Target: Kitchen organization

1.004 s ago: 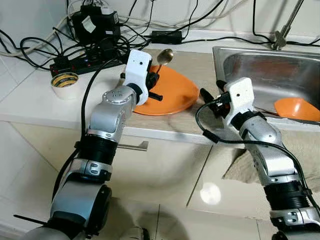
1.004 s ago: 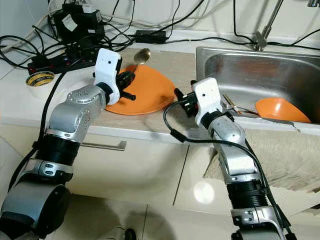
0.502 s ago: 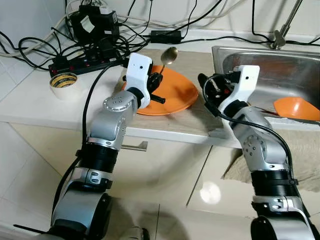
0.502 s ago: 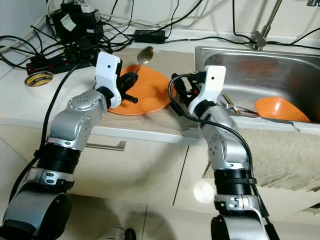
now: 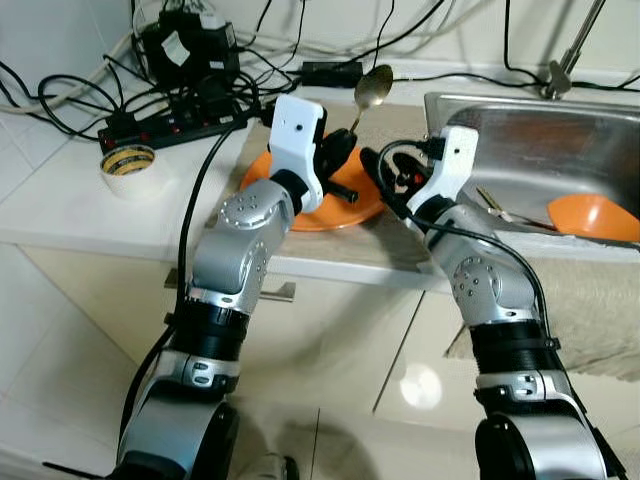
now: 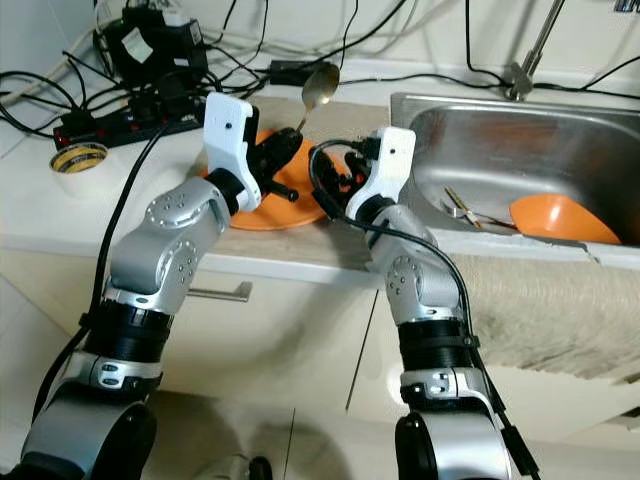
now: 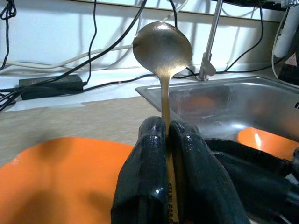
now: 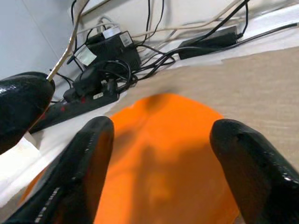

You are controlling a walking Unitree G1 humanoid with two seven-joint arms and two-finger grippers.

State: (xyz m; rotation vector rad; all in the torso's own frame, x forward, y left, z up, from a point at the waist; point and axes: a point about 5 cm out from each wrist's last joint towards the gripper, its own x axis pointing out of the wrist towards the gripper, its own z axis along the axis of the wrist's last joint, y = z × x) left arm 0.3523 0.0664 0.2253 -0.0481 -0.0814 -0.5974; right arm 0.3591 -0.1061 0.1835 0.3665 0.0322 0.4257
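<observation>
At centre frame the left gripper (image 5: 338,158) has its jaws clamped on a spoon (image 5: 371,90), bowl up, above the orange plate (image 5: 340,205). The right gripper (image 5: 385,180) sits beside it, jaws spread over the plate on the tabletop (image 5: 60,205)

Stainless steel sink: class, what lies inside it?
Inside the stainless steel sink sit an orange bowl and some thin utensils. The near rim hides the bowl's lower part and the basin floor there.

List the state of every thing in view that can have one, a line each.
Left end effector: shut on the metal spoon, above the plate.
Metal spoon: held upright, bowl end up.
Right end effector: open, fingers spread toward the plate.
Round orange plate: flat on the counter.
Orange bowl: lying in the steel sink.
Roll of tape: flat on the white counter.
</observation>
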